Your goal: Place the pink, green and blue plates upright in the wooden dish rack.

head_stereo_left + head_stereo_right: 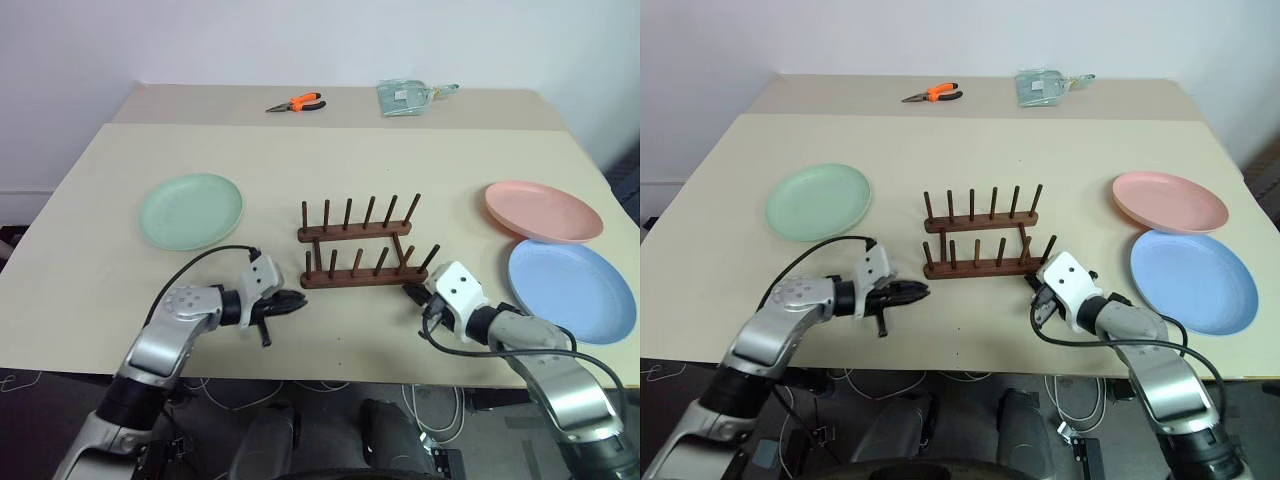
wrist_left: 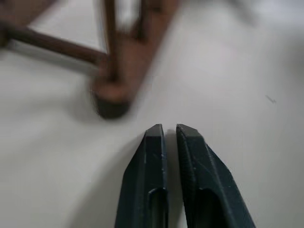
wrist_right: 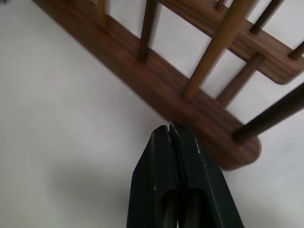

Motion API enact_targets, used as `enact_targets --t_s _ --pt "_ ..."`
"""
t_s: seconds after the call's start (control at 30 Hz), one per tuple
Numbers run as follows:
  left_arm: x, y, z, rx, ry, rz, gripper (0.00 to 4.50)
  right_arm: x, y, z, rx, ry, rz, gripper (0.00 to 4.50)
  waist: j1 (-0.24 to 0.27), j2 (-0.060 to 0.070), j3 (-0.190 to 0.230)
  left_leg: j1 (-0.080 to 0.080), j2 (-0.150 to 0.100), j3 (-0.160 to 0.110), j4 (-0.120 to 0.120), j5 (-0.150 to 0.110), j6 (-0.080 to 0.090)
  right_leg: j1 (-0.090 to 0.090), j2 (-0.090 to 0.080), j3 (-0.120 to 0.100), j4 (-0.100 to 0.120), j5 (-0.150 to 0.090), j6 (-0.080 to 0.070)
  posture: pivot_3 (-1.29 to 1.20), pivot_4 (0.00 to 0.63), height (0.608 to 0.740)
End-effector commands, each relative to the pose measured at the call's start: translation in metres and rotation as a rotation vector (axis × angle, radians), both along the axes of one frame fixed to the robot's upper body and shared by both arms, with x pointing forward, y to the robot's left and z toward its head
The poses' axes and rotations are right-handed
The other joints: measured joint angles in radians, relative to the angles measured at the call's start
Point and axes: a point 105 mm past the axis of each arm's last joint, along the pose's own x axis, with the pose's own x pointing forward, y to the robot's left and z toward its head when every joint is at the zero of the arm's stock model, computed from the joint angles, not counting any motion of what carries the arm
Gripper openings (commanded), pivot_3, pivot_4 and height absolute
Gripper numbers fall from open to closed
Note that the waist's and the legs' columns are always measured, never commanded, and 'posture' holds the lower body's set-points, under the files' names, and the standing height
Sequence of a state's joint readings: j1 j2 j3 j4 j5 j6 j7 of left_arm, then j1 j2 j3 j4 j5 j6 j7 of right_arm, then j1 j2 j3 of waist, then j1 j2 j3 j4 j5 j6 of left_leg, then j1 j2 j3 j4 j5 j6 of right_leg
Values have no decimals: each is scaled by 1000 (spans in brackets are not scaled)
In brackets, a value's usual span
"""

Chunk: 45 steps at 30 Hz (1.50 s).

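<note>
The wooden dish rack stands empty in the middle of the table, its pegs upright. The green plate lies flat to its left. The pink plate lies flat to its right, with the blue plate just in front of it. My left gripper is shut and empty, its tips just short of the near rail's left end. My right gripper is shut and empty too, its tips at the near rail's right end; whether they touch it I cannot tell.
Orange-handled pliers and a clear plastic dustpan lie on the far part of the table. The table's front edge runs below both forearms. Black cables loop from each wrist.
</note>
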State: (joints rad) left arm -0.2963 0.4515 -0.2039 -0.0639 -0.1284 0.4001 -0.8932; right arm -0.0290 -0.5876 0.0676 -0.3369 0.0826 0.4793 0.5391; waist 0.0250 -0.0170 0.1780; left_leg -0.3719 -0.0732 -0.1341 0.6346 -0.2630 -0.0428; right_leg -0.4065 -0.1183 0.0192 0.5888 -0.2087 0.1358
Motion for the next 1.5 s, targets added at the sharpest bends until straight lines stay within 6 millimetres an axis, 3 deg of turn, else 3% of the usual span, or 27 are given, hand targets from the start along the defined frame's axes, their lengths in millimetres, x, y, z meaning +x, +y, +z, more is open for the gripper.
enact_targets --t_s 0.03,0.3,0.47,0.57,0.67,0.8,0.9,0.97,1.03,1.2,1.3,1.5 --pt "21 5 -10 58 -40 94 432 20 -5 3 -13 -49 -84 0 -3 1 0 1 0 0 0 0 0 0 0 0 1 0 0 0 150 740" --pt "58 -5 -11 54 -87 149 432 56 -7 11 -7 -116 -149 0 -13 0 -2 2 0 0 0 0 0 0 1 0 3 4 1 0 150 740" --pt "66 -5 -9 34 -97 170 432 61 -5 17 11 -137 -134 0 -15 1 -2 2 0 0 -1 0 0 0 1 0 4 4 1 0 150 740" --pt "63 -4 -8 35 -110 162 369 58 -10 26 -3 -164 -108 779 -16 1 -2 2 0 0 -1 0 0 -1 1 0 5 4 1 0 150 740" --pt "62 5 -1 32 -146 193 369 48 -22 54 -108 -261 -56 2236 -17 1 -2 2 0 0 -1 0 0 -1 1 0 5 4 1 0 150 740" --pt "57 9 16 -2 -206 206 369 47 -61 94 -349 -373 -110 4268 -25 2 -1 1 0 1 -2 0 0 -3 1 1 5 3 2 0 150 740" --pt "50 0 27 -44 -229 164 369 57 -91 97 -572 -377 -160 4268 -26 1 -1 1 0 1 -2 0 0 -3 1 0 5 1 5 0 150 740" --pt "46 -7 34 -74 -226 131 369 65 -105 96 -621 -368 -204 4268 -28 0 -1 1 1 1 -2 0 0 -3 1 0 5 1 5 0 150 740" --pt "35 -21 44 -124 -214 52 369 78 -119 85 -697 -325 -231 4268 -34 0 -1 0 0 2 -1 0 0 -3 1 0 4 2 3 0 150 740" --pt "10 -42 57 -184 -181 -80 369 106 -132 65 -728 -268 -275 4268 -40 1 0 0 0 2 -2 0 0 -3 0 1 3 4 1 0 150 740" --pt "2 -44 58 -190 -172 -97 369 115 -134 64 -734 -266 -282 3409 -42 1 0 0 0 3 -3 0 0 -3 1 1 3 4 1 0 150 740" --pt "-6 -39 54 -191 -148 -77 369 120 -124 77 -649 -302 -285 379 -40 1 0 0 0 2 -2 0 0 -3 1 2 3 4 1 0 150 740"
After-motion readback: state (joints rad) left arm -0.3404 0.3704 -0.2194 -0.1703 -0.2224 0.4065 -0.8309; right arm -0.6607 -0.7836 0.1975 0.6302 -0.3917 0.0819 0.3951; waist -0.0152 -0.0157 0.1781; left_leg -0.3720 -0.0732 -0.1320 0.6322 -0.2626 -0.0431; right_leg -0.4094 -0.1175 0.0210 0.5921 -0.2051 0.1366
